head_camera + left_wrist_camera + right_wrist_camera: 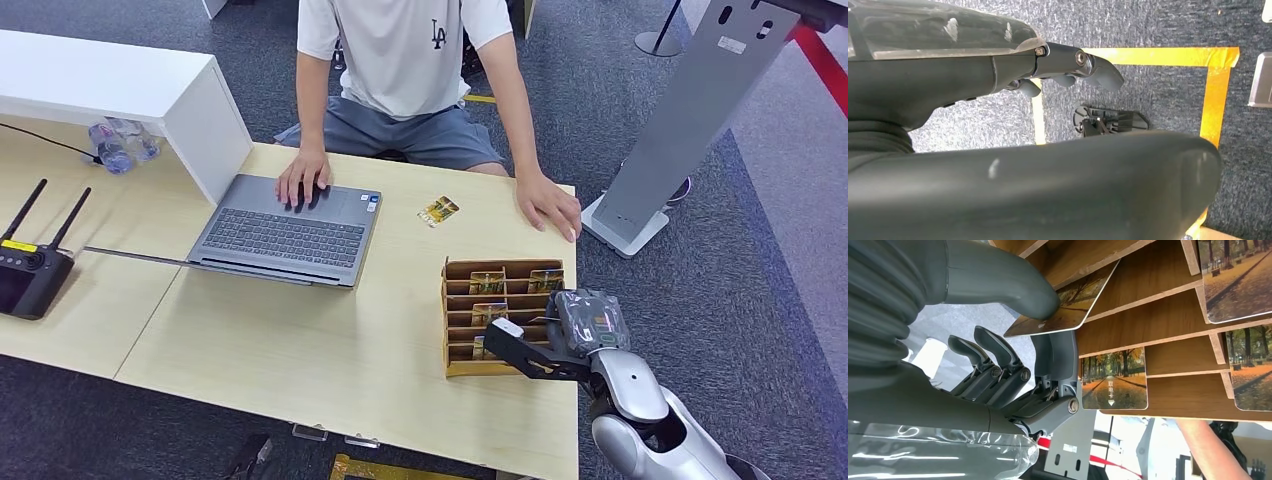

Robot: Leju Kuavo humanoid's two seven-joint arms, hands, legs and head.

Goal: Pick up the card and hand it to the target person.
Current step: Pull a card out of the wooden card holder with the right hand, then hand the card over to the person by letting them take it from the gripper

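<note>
My right hand (560,335) is at the near right corner of the wooden card rack (457,320). In the right wrist view its thumb (998,282) presses on a card (1068,307) with an autumn-tree picture, and a finger lies under it. The card sticks partly out of a slot of the rack (1158,305). Other cards (1114,385) sit in neighbouring slots. The target person (400,60) sits across the table, one hand (548,205) flat on the tabletop. My left hand (1058,60) hangs over the carpet, fingers apart, holding nothing.
A loose card (438,210) lies on the table (300,350) between the laptop (285,230) and the person's hand. A black controller (30,270) sits at far left, a white shelf (120,85) with bottles (120,145) behind it. A grey stand (690,110) rises to the right.
</note>
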